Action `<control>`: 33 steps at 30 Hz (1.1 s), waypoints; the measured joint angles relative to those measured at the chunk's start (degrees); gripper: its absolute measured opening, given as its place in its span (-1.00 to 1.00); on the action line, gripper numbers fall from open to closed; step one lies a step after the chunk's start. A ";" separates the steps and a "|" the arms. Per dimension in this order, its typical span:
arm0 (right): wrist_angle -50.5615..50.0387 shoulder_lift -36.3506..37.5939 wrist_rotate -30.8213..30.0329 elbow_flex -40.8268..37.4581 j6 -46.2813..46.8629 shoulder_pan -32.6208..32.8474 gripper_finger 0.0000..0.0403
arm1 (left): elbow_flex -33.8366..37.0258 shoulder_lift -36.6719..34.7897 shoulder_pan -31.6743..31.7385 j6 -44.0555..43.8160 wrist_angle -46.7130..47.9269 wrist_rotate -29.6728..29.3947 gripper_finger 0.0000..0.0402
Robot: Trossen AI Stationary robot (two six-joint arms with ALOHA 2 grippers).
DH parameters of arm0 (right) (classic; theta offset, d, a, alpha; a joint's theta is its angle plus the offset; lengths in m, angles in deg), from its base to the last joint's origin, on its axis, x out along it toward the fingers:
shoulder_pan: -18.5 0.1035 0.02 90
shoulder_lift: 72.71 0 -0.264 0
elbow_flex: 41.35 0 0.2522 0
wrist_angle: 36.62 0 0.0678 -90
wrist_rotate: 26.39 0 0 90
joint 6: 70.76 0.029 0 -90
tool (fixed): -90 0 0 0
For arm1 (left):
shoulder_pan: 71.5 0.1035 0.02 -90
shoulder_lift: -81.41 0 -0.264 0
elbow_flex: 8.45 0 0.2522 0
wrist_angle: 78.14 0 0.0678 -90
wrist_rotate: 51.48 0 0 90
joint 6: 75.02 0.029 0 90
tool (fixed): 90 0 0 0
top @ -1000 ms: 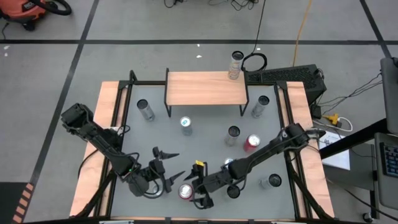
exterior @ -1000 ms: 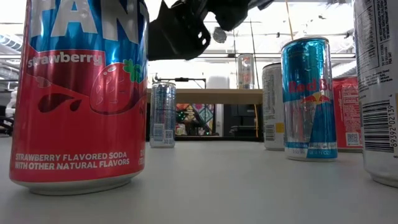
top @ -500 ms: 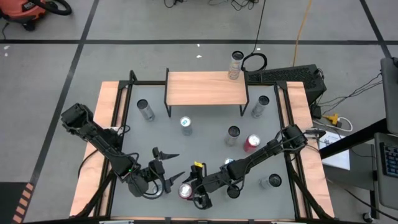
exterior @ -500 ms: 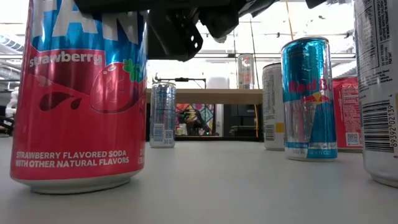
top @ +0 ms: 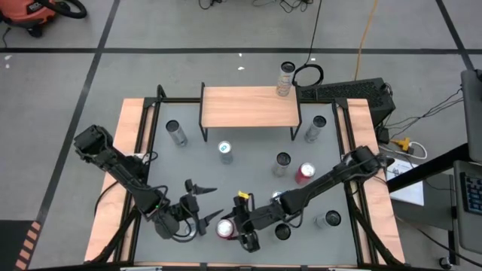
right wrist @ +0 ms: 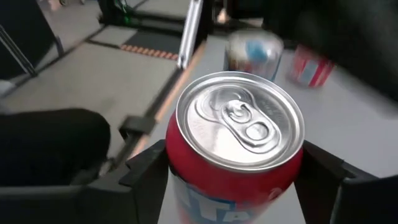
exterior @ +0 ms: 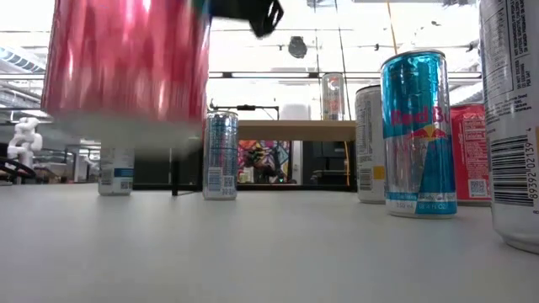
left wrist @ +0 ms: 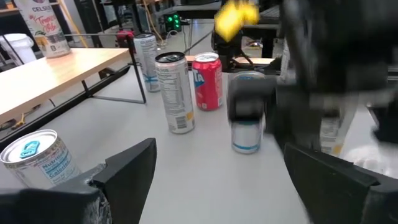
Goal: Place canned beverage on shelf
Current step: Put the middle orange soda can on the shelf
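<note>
Right gripper (top: 233, 228) clamped on the glossy red cylindrical soda can (right wrist: 239, 146), silver pull-tab lid up, lifted clear of the matte grey table (exterior: 278, 252) near the front edge, well away from the light wooden black-legged shelf (top: 248, 106); left gripper (top: 197, 205) idles spread beside it.

The red strawberry-soda can (exterior: 126, 76) hangs upright, lifted off the grey surface (exterior: 269, 252), well away from the light wooden black-legged shelf (top: 248, 107).

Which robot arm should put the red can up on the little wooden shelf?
Probably the right gripper: it grips the red can, already lifted off the table, facing the left gripper. The left gripper is open and empty.
</note>
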 joint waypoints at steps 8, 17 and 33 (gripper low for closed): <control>-11.37 7.61 0.91 0.07 -1.61 1.77 0.21 | 0.00 0.00 -1.40 0.47 0.09 -3.08 0.77; -20.22 12.39 1.45 0.09 -2.98 4.18 0.21 | 0.00 0.00 -1.79 -0.06 -0.11 -2.92 0.77; -29.39 20.05 -1.97 0.09 -6.42 1.65 0.20 | -0.04 6.95 -1.25 5.83 -15.71 0.51 0.77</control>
